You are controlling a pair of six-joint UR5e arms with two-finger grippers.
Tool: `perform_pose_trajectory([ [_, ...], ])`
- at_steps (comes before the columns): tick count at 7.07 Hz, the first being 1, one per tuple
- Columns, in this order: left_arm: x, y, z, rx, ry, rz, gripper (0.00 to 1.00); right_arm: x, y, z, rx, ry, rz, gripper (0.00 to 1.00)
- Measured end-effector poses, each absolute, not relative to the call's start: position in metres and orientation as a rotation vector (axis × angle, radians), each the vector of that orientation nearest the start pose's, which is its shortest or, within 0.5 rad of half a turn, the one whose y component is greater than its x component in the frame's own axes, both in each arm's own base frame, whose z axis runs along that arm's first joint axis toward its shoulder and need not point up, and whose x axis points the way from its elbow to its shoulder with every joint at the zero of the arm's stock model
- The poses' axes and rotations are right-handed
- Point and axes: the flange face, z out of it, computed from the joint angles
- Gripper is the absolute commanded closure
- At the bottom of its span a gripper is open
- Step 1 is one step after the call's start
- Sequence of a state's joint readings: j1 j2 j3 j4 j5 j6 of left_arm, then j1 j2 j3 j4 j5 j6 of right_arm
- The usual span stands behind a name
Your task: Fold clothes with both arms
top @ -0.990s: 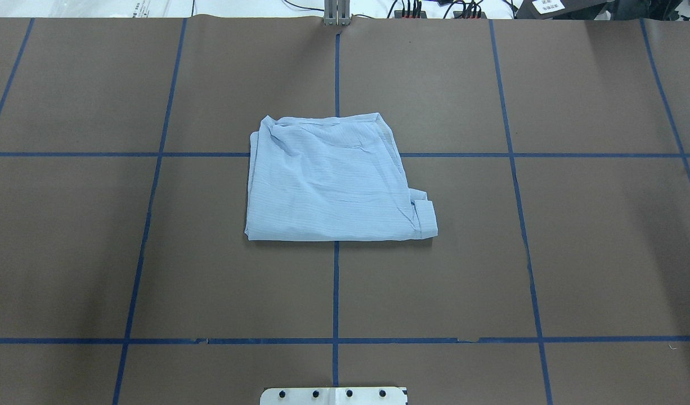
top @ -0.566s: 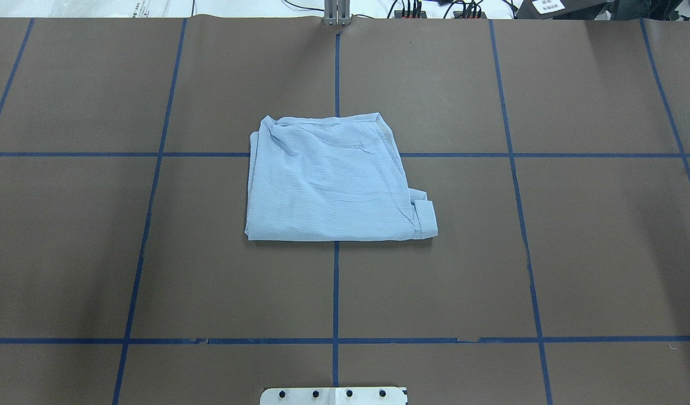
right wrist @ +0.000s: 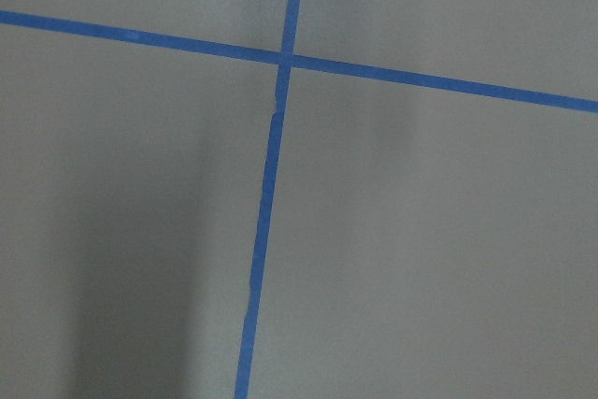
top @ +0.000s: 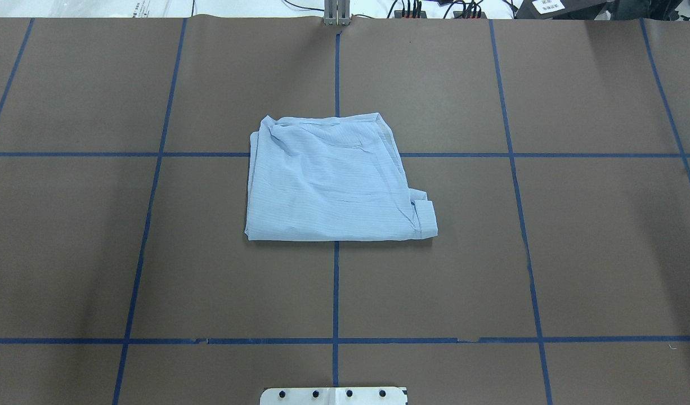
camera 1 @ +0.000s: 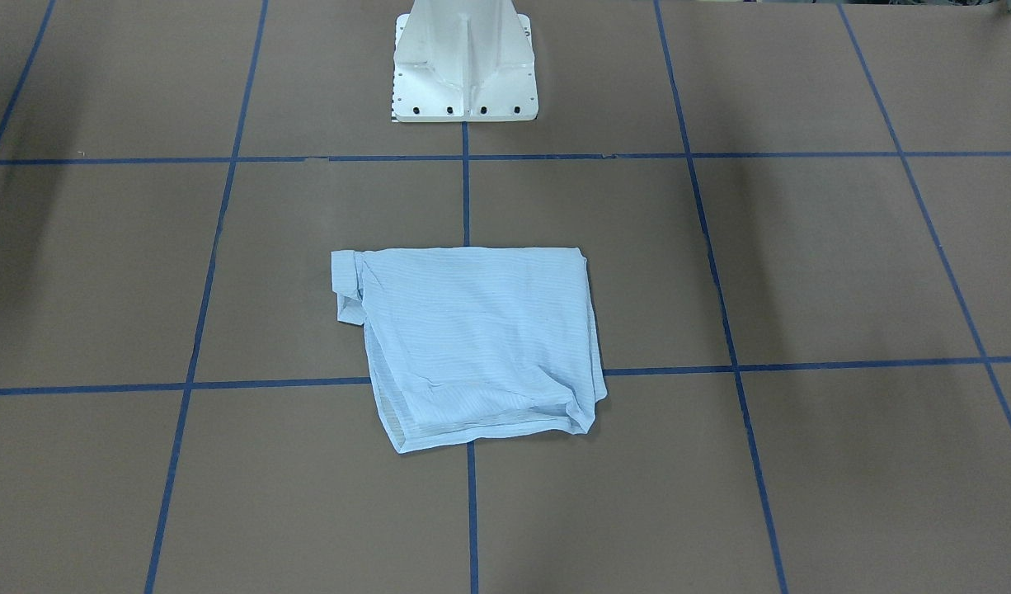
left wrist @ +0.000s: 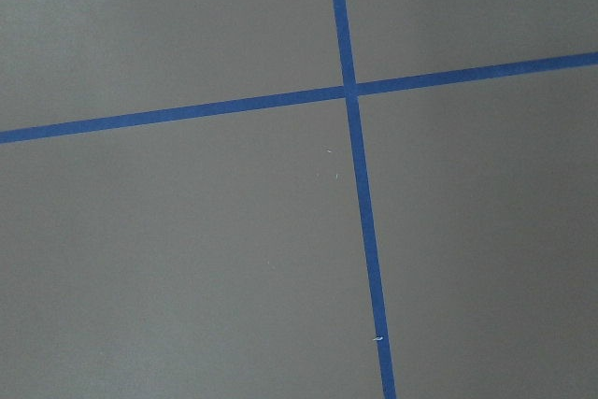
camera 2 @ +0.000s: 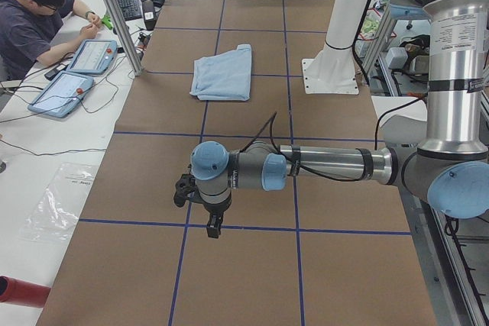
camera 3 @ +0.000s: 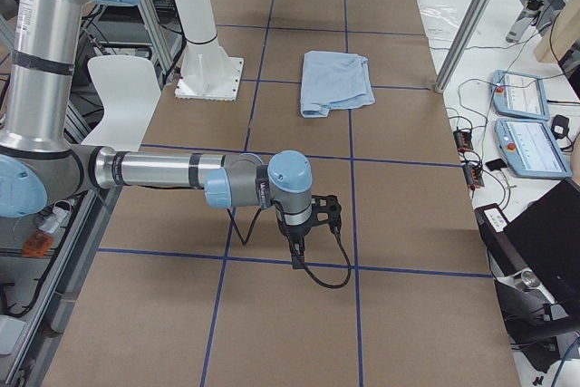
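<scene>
Lying folded roughly square at the centre of the table [top: 153, 253], the shirt [top: 331, 183] is shown. The left gripper [camera 2: 200, 204] and right gripper [camera 3: 313, 215] are parked well apart from it; whether they are clenched or released cannot be told. The protruding cuff [top: 426, 216] is best tucked in.

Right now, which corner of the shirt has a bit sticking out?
On the shirt, the corner facing the white pedestal, toward the robot's right: a sleeve cuff pokes out. The other three show no flap.
</scene>
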State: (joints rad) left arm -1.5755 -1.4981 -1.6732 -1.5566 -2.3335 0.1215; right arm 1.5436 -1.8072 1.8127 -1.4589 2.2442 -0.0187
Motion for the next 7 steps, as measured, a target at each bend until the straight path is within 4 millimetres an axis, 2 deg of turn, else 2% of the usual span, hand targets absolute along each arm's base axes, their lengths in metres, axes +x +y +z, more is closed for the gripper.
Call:
perform_pose_trajectory([
  [7, -0.0666, -0.4559, 0.6508, 0.049, 0.762, 0.11, 0.0, 0.0576, -0.4046, 0.6398, 0.107, -0.677, -0.088, 0.0],
])
